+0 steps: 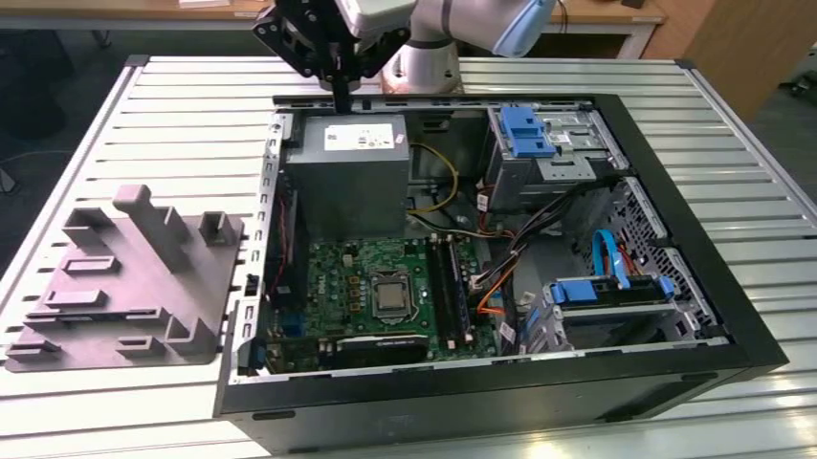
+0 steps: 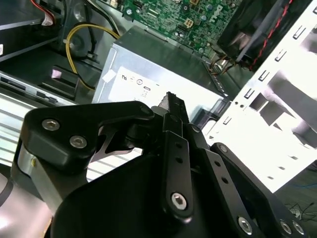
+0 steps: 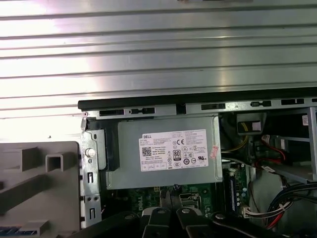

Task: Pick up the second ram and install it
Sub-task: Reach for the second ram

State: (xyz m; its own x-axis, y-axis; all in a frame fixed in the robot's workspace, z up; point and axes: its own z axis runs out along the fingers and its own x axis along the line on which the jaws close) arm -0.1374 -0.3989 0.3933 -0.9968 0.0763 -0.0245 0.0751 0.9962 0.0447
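Where the slatted table point(image 1: 179, 105) runs off to the exterior view's left of the power supply point(image 1: 344, 177), a grey plastic tray point(image 1: 128, 287) with upright tabs lies flat. It is well apart from that box and outside the open computer case point(image 1: 664, 239). In the first wrist view, on the part of the tray away from the power supply, a thin blue strip lies low among the tabs. It is probably the second ram point(image 3: 17, 230), though too little of it shows to be sure.

Over the power supply, near the end that meets the case's back wall, the gripper point(image 1: 342, 107) hangs with its fingers pressed together and nothing between them. It is well apart from the tray and touches nothing.

Against the power supply's opposite end lies the green motherboard point(image 1: 358, 277). Long dark memory slots point(image 1: 447, 282) run along the board's side toward the exterior view's right.

To the exterior view's right of the power supply, a yellow cable point(image 1: 441, 177) loops just beside it. Past the cable stands a metal drive cage point(image 1: 562, 158) with a blue latch point(image 1: 523, 134) on top.
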